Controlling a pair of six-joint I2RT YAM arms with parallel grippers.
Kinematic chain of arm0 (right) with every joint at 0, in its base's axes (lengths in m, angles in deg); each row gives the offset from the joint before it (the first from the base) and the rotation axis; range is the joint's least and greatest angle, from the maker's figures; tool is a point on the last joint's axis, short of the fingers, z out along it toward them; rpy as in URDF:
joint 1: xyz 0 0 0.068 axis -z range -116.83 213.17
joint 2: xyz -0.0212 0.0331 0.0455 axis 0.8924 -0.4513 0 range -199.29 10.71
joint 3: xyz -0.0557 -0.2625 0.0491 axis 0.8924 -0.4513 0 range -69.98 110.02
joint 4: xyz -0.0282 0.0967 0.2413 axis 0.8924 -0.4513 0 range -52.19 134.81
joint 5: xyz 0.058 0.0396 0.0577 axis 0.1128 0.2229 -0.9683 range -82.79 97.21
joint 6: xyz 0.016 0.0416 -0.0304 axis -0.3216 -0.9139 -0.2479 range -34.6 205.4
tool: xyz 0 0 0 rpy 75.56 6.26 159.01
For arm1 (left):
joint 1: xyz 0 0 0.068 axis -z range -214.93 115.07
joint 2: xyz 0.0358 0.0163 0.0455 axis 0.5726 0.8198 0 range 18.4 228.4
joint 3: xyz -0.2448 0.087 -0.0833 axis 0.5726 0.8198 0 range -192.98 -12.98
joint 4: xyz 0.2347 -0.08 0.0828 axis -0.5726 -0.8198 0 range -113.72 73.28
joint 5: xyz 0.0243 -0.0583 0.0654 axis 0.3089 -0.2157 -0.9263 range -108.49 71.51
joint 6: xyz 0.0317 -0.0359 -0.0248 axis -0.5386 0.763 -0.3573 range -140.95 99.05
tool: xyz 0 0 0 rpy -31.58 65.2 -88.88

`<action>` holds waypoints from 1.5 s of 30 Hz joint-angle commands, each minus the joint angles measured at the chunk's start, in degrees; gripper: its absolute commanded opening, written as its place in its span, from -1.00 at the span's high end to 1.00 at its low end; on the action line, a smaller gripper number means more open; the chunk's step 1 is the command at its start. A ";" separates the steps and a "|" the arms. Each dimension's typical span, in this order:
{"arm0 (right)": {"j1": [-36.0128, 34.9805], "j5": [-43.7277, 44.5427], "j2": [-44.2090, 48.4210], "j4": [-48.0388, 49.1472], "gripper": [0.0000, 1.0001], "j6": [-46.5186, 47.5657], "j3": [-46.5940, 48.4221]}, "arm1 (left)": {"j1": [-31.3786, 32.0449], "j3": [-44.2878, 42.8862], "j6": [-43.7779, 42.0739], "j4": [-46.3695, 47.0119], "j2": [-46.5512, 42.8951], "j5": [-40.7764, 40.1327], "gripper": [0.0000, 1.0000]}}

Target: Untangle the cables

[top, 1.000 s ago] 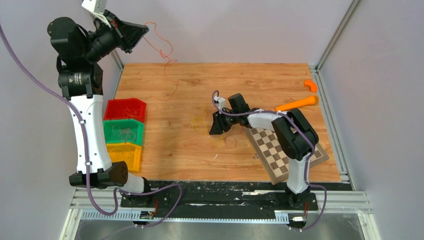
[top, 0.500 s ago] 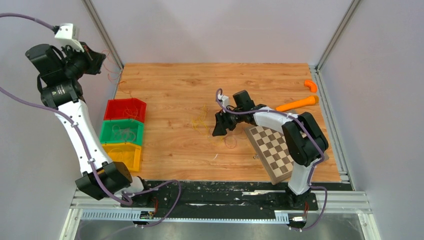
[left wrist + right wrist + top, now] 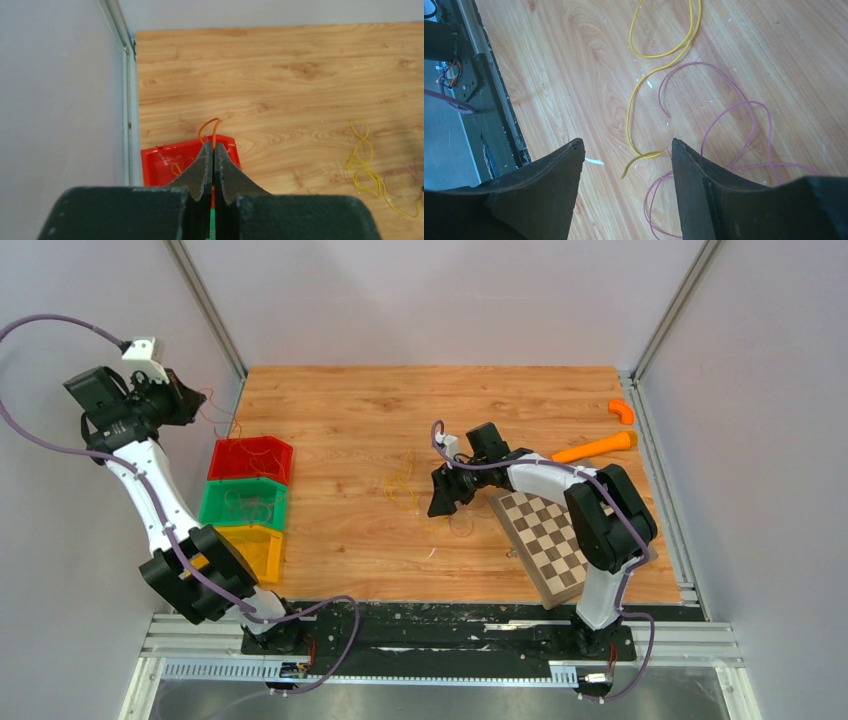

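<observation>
My left gripper [image 3: 192, 400] is raised off the table's far left corner, shut on a thin orange cable [image 3: 207, 127]. A short loop of it sticks out past the closed tips [image 3: 213, 146], above the red bin [image 3: 160, 161]. In the top view the orange cable [image 3: 218, 412] trails down from the tips. My right gripper [image 3: 441, 502] hovers low over mid-table, open and holding nothing. Between its tips [image 3: 626, 146] lies the end of a yellow cable [image 3: 630, 115]. A purple cable [image 3: 751, 117] curls beside the right finger. The yellow cable [image 3: 402, 485] lies loose on the wood.
Red [image 3: 250, 444], green [image 3: 245, 522] and yellow [image 3: 272, 545] bins stand in a column at the left edge, with thin strands in them. A chessboard [image 3: 560, 540] lies under the right arm. Two orange pieces [image 3: 595, 448] [image 3: 622, 410] sit at the far right.
The left arm swung left and down from the back wall, carrying the orange cable off the table toward the bins. The right gripper opened wider over the yellow and purple cables.
</observation>
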 commanded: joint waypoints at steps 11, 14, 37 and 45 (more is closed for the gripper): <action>0.13 -1.46 0.10 -0.65 -0.28 1.02 3.27 | -0.31 -8.51 22.21 11.55 -0.82 13.00 1.00; 0.13 -1.77 -0.54 -0.76 -0.28 0.49 4.13 | -0.21 -11.11 28.57 15.25 -0.55 13.09 1.00; 0.64 -2.10 -0.35 -1.43 -0.28 1.57 2.39 | -1.93 -4.09 -3.05 3.00 3.88 4.63 1.00; 0.72 -2.19 -0.77 -1.49 -0.28 1.48 1.80 | -1.06 5.77 -8.50 -2.07 6.08 4.67 1.00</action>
